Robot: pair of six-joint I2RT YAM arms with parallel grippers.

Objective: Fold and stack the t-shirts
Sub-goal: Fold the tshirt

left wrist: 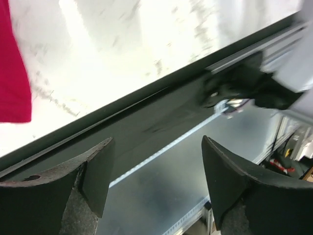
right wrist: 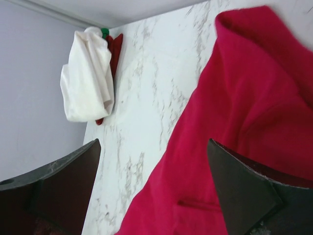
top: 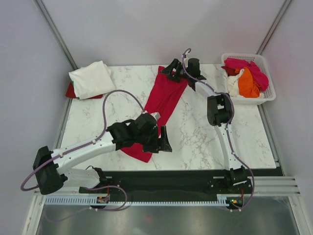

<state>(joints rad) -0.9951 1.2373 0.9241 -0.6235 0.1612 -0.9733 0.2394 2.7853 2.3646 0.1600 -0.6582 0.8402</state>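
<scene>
A crimson-red t-shirt [top: 164, 100] lies in a long narrow strip across the middle of the marble table [top: 195, 132]. My left gripper [top: 164, 142] is open and empty, hovering over the shirt's near end by the table's front edge; that end shows in the left wrist view [left wrist: 12, 73]. My right gripper [top: 171, 68] is open and empty above the shirt's far end [right wrist: 234, 147]. A folded cream-white t-shirt [top: 92, 79] lies on a folded red one at the far left; it also shows in the right wrist view [right wrist: 88, 78].
A white lattice basket [top: 266, 73] at the far right holds pink, orange and white shirts [top: 247, 78]. The black front rail [left wrist: 146, 122] and grey metal floor lie beyond the table's near edge. Grey walls close in the sides.
</scene>
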